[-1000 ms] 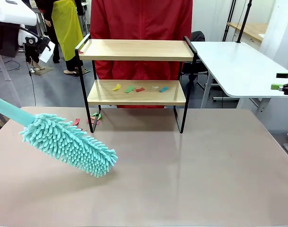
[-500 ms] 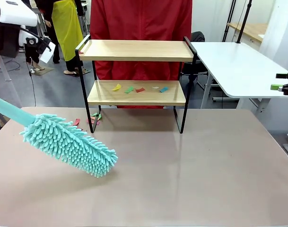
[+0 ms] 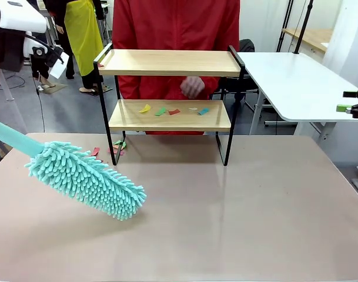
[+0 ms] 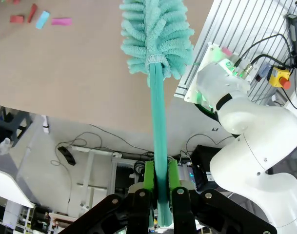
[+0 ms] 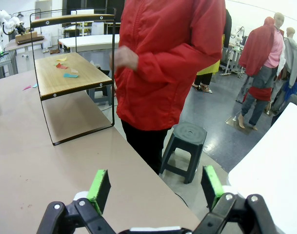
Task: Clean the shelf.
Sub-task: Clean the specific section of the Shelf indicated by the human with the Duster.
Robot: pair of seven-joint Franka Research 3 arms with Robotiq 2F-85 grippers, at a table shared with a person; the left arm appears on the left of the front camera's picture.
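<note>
Shelf [image 3: 167, 61] wood boards, blk frame; L jaws clamp fluffy duster [image 3: 84, 179], R jaws apart.

A: What gets cut off in the front view?

B: The teal duster [image 3: 84, 179] has a handle [image 3: 11, 138] that runs off the left edge. The right gripper [image 3: 350, 100] is sliced by the right edge, its body out of frame. The person [image 3: 176, 23] in red is cropped at the top, with legs hidden behind the shelf [image 3: 167, 61].

A: Anything unclear?

B: The person's hand [image 3: 192, 86] is a blur, and its fingers cannot be told apart. The coloured scraps [image 3: 170, 110] on the lower board are too small to identify. From the left wrist, the duster's head is cropped at the top, and the handle's end shows beyond the pads of the left gripper [image 4: 161, 178].
</note>
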